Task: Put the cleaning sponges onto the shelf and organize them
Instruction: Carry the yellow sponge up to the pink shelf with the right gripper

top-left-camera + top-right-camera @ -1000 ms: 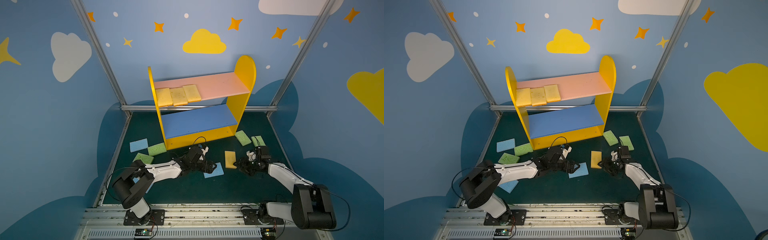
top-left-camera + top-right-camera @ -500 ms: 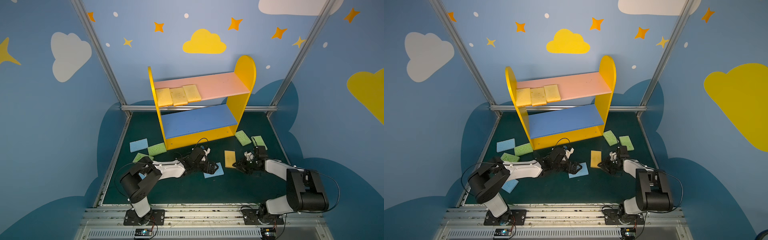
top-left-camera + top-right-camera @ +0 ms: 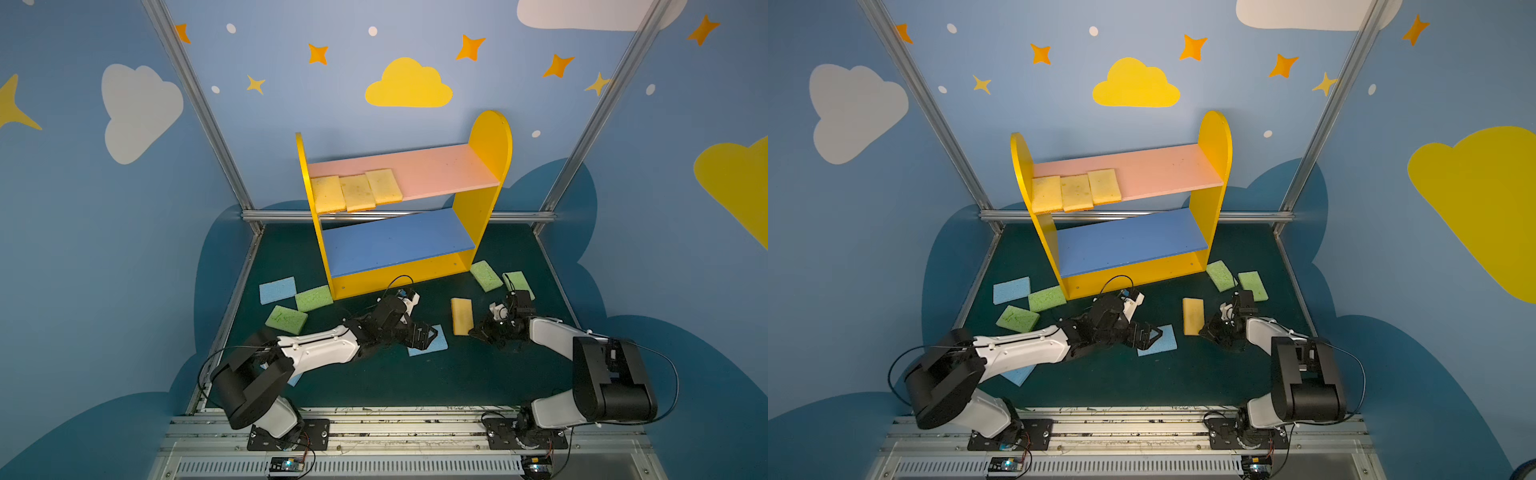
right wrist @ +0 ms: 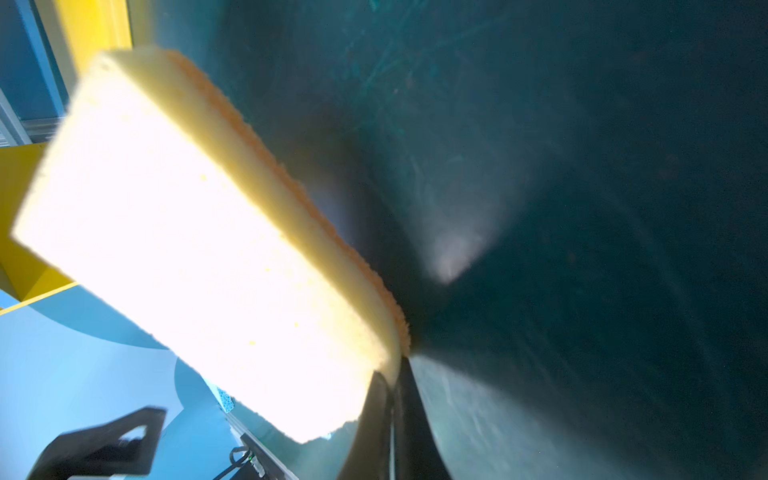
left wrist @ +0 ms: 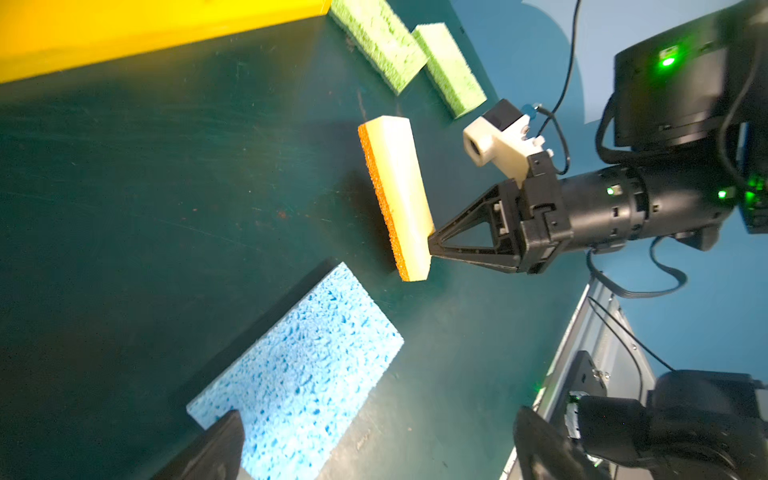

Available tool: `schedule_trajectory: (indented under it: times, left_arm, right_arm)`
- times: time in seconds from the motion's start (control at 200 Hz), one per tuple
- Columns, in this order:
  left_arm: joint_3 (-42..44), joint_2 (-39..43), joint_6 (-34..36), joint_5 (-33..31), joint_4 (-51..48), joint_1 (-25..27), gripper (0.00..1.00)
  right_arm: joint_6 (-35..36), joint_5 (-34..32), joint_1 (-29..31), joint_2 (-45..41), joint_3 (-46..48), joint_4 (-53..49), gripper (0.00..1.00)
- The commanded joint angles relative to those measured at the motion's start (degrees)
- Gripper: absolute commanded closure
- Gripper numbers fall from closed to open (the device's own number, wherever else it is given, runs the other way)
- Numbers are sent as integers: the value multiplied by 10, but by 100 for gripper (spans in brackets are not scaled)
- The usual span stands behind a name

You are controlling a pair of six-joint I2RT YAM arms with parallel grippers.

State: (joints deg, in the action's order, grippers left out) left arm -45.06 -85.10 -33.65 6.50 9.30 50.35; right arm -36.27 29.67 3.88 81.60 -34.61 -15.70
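Observation:
The yellow shelf (image 3: 490, 141) (image 3: 1214, 137) stands at the back with three yellow sponges (image 3: 356, 192) on its pink upper board. On the mat, a yellow sponge (image 3: 462, 316) (image 3: 1193, 316) (image 5: 399, 187) (image 4: 187, 249) lies broad side up. My right gripper (image 3: 473, 330) (image 3: 1204, 330) (image 5: 430, 245) (image 4: 392, 374) is shut on its near corner. My left gripper (image 3: 426, 334) (image 3: 1148, 334) (image 5: 378, 449) hangs open low over a light blue sponge (image 3: 432, 349) (image 3: 1163, 343) (image 5: 299, 374), one finger above it, the other beyond its edge.
Two green sponges (image 3: 485, 275) (image 3: 517, 284) lie right of the shelf's base, behind my right arm. Left of the base lie two more green sponges (image 3: 313, 298) (image 3: 286, 320) and a blue one (image 3: 277, 290). Another blue sponge (image 3: 1017, 374) peeks out under my left arm.
My right gripper moved slightly left to the yellow sponge's near end and closed on it. My left gripper edged right over the blue sponge and stayed open.

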Motion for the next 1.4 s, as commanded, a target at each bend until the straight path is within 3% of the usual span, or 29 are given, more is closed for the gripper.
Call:
schedule_trajectory:
  times: [0.0, 0.19, 0.4, 0.526, 0.611, 1.181, 1.392]
  left_arm:
    - [13, 45, 11, -21, -44, 3, 0]
    - [18, 138, 24, -44, -115, 3, 0]
    - [12, 229, 49, -93, -195, 3, 0]
    - [3, 251, 60, -107, -225, 0, 0]
    - [-1, 256, 61, -106, -234, -8, 0]
    - [-2, 270, 69, -74, -232, -71, 0]
    - [8, 255, 68, -61, -212, -84, 0]
  right_arm:
    - [29, -9, 10, -49, -37, -64, 100]
    - [85, -19, 55, -137, -129, -147, 100]
    - [105, -39, 101, -163, -280, -226, 100]
    - [125, -50, 120, -162, -373, -227, 100]
    - [97, -83, 134, -154, -413, -193, 100]
    - [113, -65, 182, 135, -855, -286, 100]
    - [100, -51, 191, 219, -980, -304, 100]
